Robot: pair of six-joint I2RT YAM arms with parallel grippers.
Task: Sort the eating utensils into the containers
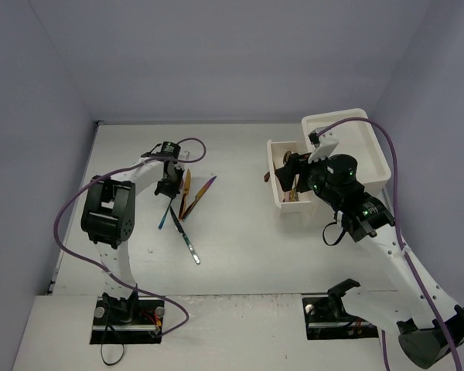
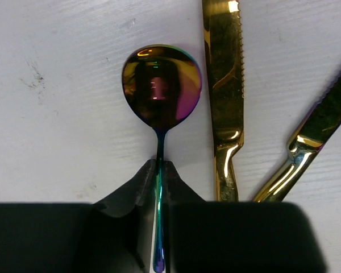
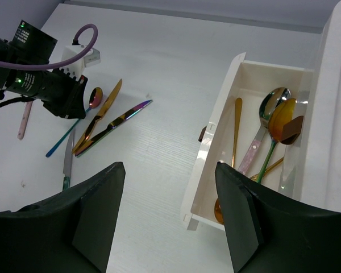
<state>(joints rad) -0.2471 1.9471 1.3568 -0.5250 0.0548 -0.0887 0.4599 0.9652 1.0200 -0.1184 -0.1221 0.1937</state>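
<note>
My left gripper [image 2: 159, 166] is shut on the thin handle of an iridescent blue-green spoon [image 2: 162, 85] lying on the white table; in the top view that gripper [image 1: 168, 188] is at the centre left. A gold knife [image 2: 224, 85] and a second gold-handled knife [image 2: 307, 142] lie just right of the spoon. A silver knife [image 1: 188, 241] lies nearer the arms. My right gripper [image 3: 170, 196] is open and empty, hovering over the left wall of the pulled-out cream drawer [image 3: 216, 148], which holds several spoons [image 3: 271, 108]. In the top view it [image 1: 292, 176] is over that drawer [image 1: 277, 182].
The white drawer unit [image 1: 371, 147] stands at the back right behind the open drawer. The left arm's purple cable [image 1: 192, 143] loops above the utensil cluster. A pink-handled utensil [image 3: 25, 119] lies left of the left gripper. Grey walls close the table's far side and flanks.
</note>
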